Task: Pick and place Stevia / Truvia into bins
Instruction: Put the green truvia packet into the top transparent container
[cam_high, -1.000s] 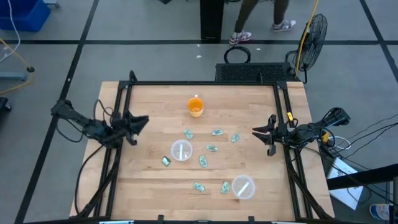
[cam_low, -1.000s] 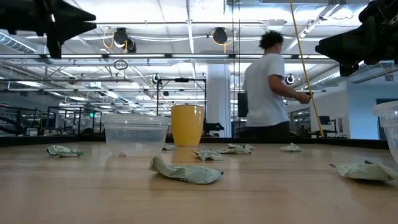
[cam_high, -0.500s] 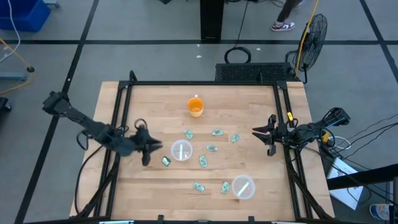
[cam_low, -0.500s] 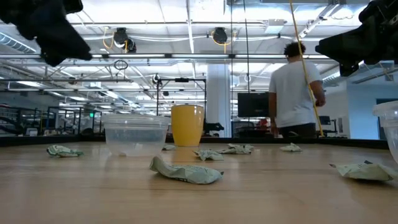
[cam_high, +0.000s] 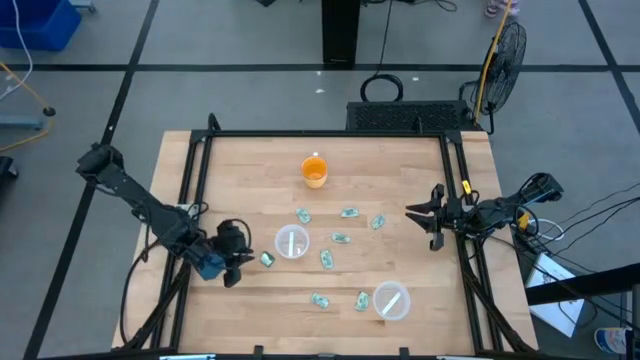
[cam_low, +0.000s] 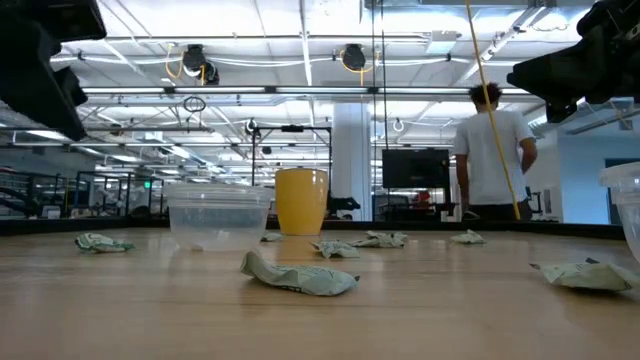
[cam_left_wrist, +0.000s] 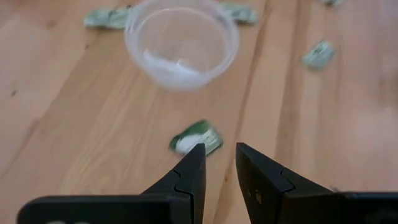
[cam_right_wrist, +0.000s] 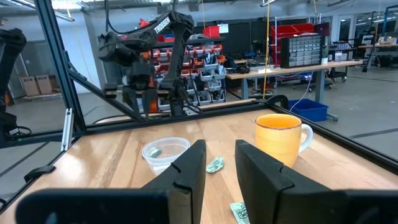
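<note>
Several pale green and white packets lie flat on the table around a clear cup (cam_high: 291, 242); two more lie by the second clear cup (cam_high: 391, 300). My left gripper (cam_high: 240, 264) hovers just left of one packet (cam_high: 267, 259). In its wrist view that packet (cam_left_wrist: 196, 138) lies just ahead of the narrowly open fingers (cam_left_wrist: 219, 154), with the clear cup (cam_left_wrist: 181, 40) beyond it. My right gripper (cam_high: 409, 212) waits near the table's right edge, fingers narrowly apart (cam_right_wrist: 219, 152).
An orange cup (cam_high: 314, 171) stands toward the table's far edge. A black frame (cam_high: 325, 134) runs along the far, left and right sides. A person (cam_low: 495, 150) stands in the room beyond the table. Bare wood lies at the near left (cam_high: 230, 315).
My left gripper has swung from the table's left edge toward the near edge and rightward, coming down and tipping toward the packet left of the clear cup. The packets and cups have stayed put. The person behind the table has walked to the right.
</note>
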